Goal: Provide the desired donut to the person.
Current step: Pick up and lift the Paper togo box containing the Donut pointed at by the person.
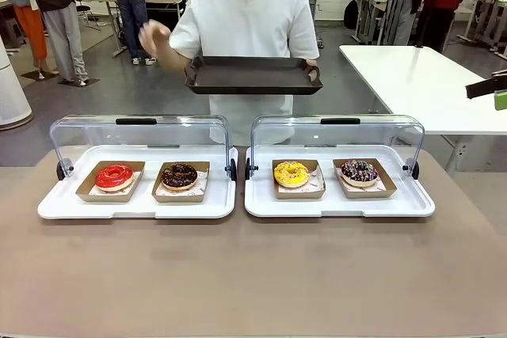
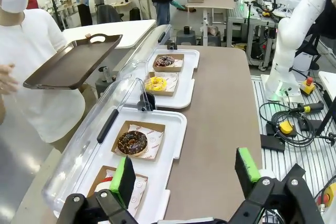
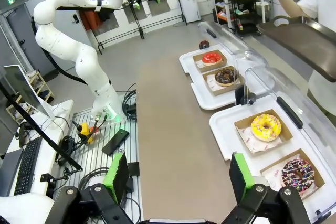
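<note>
Green-padded left hand (image 2: 185, 170) and right hand (image 3: 179, 170) both released and empty; person (image 1: 245, 21) with dark tray (image 1: 253, 75) opposite.

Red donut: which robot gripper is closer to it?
Left. The left gripper is the nearer one to the red donut, which peeks out by its finger in the wrist view. The right gripper is far off, toward the opposite end.
</note>
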Robot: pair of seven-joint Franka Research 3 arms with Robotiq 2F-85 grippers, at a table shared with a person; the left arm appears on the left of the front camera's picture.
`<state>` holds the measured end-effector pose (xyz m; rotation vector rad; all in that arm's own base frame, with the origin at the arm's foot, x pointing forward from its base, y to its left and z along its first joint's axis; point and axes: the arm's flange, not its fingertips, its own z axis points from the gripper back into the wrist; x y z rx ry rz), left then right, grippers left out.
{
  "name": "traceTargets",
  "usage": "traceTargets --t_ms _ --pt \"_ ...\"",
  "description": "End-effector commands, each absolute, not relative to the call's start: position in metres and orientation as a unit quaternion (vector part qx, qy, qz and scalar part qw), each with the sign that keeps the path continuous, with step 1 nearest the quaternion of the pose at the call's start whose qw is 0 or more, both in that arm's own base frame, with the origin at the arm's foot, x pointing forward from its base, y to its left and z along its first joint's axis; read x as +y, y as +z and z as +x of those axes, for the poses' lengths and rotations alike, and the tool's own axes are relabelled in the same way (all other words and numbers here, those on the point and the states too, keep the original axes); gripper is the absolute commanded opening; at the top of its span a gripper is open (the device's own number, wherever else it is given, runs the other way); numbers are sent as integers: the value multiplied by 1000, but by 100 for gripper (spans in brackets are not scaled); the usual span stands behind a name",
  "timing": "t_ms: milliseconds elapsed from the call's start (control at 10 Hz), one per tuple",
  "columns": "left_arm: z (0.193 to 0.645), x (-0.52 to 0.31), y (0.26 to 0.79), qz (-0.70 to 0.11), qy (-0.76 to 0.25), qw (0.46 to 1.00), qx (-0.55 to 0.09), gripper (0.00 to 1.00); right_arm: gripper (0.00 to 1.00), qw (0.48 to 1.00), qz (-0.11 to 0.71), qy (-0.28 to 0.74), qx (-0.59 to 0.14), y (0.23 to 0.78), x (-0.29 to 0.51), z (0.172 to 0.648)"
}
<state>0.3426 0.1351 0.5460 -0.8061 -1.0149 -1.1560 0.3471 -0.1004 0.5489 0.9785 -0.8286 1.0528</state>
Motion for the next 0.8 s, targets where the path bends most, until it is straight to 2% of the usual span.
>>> traceTargets --t_ms 0,700 --pt "344 136 547 -355 -508 641 -453 100 100 670 440 469 -370 549 -100 348" --pt "344 136 547 -355 -508 641 -453 100 100 670 440 469 -370 549 -100 348"
